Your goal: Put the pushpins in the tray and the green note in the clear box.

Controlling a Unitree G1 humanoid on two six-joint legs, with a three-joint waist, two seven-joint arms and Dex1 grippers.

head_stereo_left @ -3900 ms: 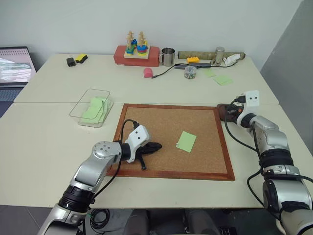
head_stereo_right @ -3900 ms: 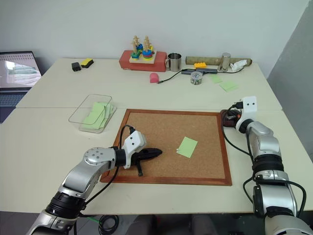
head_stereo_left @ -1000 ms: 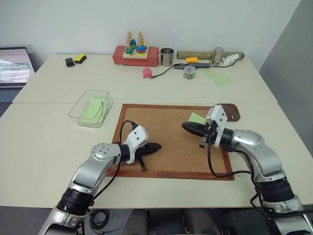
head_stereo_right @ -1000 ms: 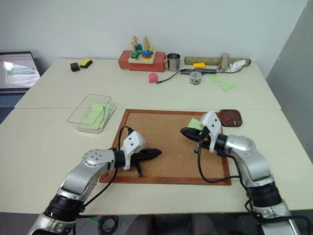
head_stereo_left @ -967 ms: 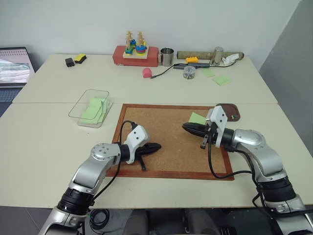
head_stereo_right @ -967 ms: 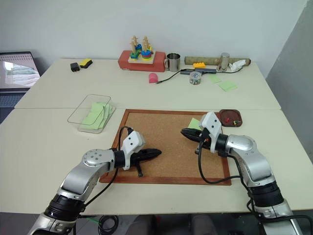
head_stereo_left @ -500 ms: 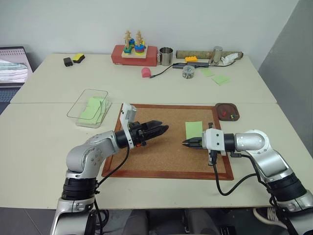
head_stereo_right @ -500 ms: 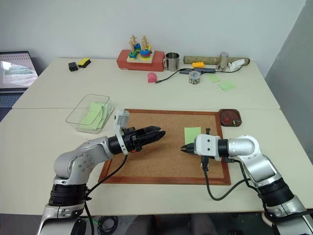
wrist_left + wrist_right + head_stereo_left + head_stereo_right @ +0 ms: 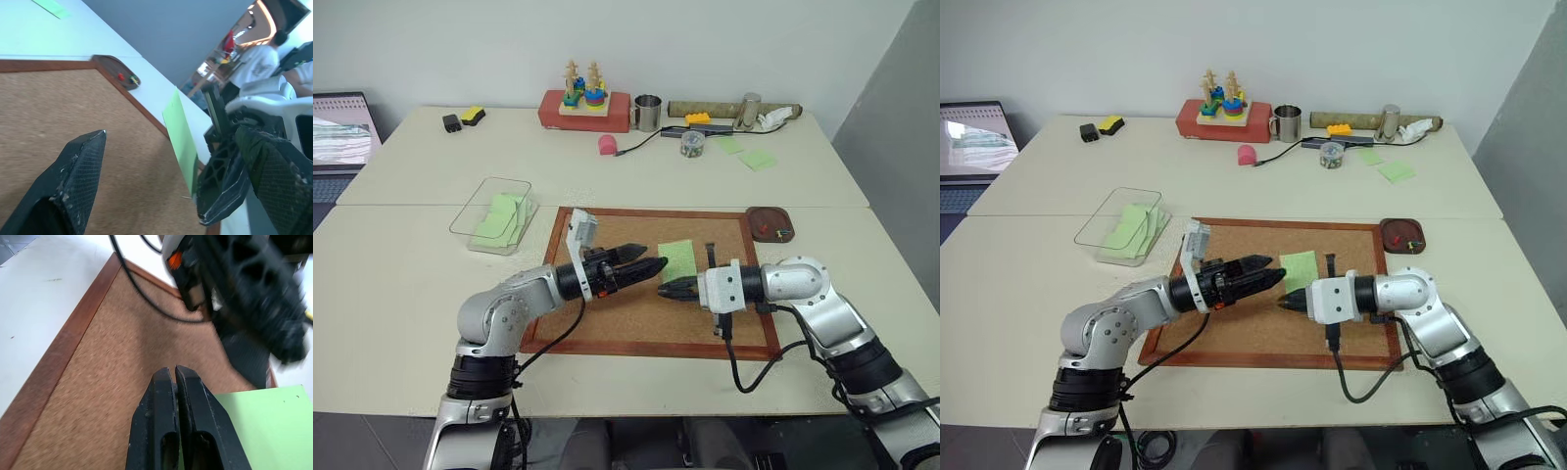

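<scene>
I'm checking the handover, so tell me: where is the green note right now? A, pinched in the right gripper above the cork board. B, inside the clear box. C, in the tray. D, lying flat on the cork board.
A: the green note stands pinched in the shut right gripper, facing the open left gripper.

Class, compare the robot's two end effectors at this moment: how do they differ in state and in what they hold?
The left black two-fingered end effector stands open and holds nothing; the right black two-fingered end effector is shut on the light green square paper note. The left one points toward the robot's right, the right one toward its left. Both hover above the brown cork board with the wooden frame, tips nearly meeting.
</scene>
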